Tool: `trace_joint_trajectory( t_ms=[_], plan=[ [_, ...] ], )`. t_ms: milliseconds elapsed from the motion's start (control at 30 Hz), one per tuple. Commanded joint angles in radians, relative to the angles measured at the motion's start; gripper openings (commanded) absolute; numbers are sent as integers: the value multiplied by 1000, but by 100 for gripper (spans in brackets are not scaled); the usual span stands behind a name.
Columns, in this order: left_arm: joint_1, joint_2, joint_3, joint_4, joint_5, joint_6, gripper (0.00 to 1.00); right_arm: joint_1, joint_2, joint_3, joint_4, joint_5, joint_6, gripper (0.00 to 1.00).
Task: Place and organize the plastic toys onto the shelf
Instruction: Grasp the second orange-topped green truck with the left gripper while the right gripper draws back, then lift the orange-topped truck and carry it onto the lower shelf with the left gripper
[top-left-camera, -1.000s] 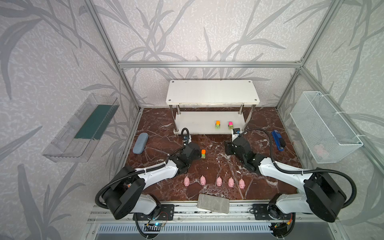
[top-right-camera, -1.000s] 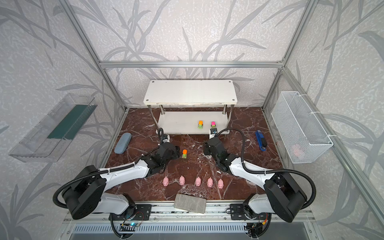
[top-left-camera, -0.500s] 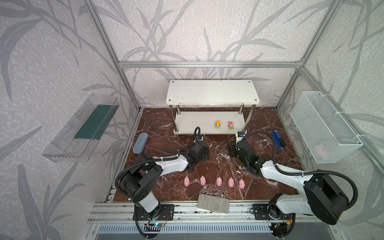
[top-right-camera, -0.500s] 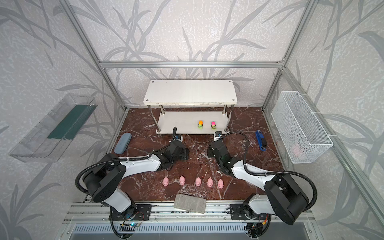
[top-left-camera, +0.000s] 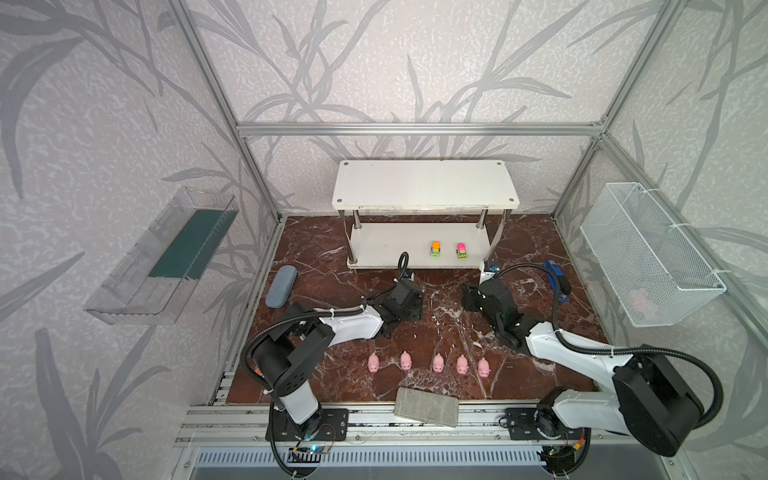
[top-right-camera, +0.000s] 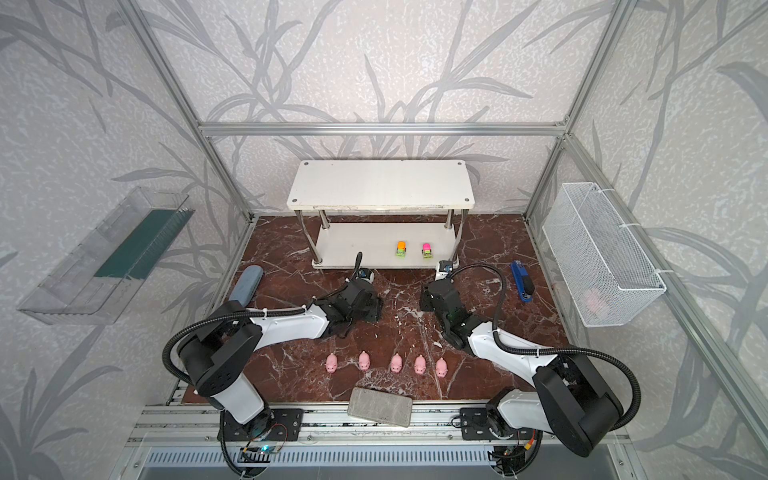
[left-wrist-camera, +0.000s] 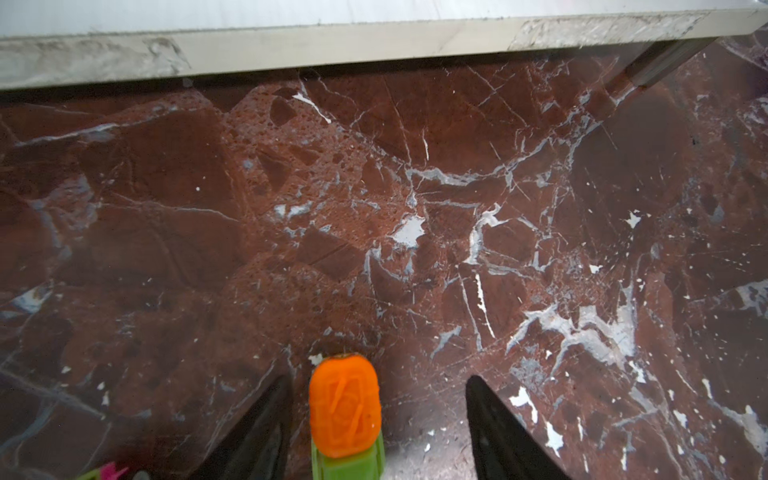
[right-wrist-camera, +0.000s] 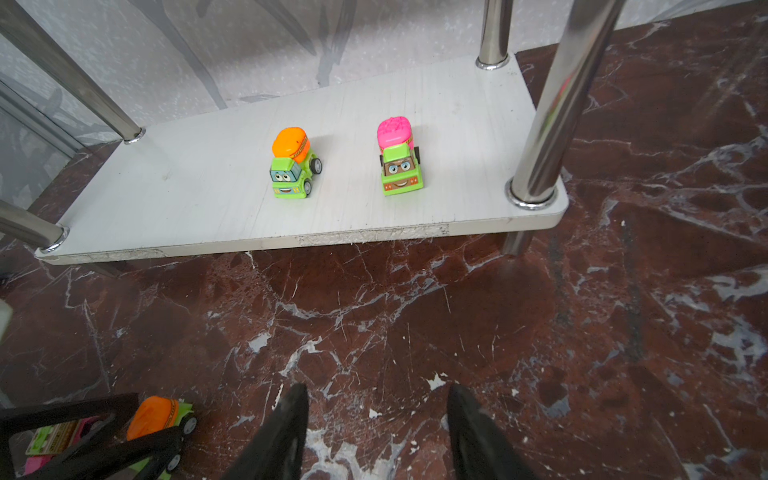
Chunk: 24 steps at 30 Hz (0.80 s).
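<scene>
The white two-tier shelf (top-left-camera: 424, 183) stands at the back, with an orange-topped truck (top-left-camera: 435, 249) and a pink-topped truck (top-left-camera: 461, 250) on its lower board (right-wrist-camera: 208, 195). My left gripper (left-wrist-camera: 377, 382) is open low over the floor, straddling a third, orange-topped truck (left-wrist-camera: 345, 407) that sits close to one finger (left-wrist-camera: 266, 428). A pink-topped truck (right-wrist-camera: 54, 436) lies on its side just beside it. My right gripper (right-wrist-camera: 376, 399) is open and empty, facing the shelf front. Several pink pigs (top-left-camera: 437, 362) stand in a row near the front edge.
A blue-grey case (top-left-camera: 281, 286) lies at the left and a blue tool (top-left-camera: 557, 280) at the right. A grey block (top-left-camera: 426, 406) rests on the front rail. A clear tray (top-left-camera: 166, 253) and a mesh basket (top-left-camera: 648, 253) hang on the side walls.
My left gripper has moved right over the orange-topped truck on the floor, and its jaws have narrowed a little. The right gripper has shifted slightly to the right.
</scene>
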Motion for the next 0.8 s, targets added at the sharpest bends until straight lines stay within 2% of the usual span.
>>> trace_joint_trajectory(
  t_ms=[0, 467, 700, 767],
  plan=[
    [-6, 11, 4, -31, -20, 23, 64, -6, 16, -10, 30, -4, 13, 55],
    [-9, 53, 5, -2, -45, 11, 50, -7, 34, 0, 30, -16, 15, 55],
    [-9, 64, 7, -1, -63, 8, 40, -6, 45, 0, 32, -16, 14, 55],
    [-10, 64, 6, -4, -70, 6, 32, -6, 48, 0, 33, -16, 14, 55]
  ],
)
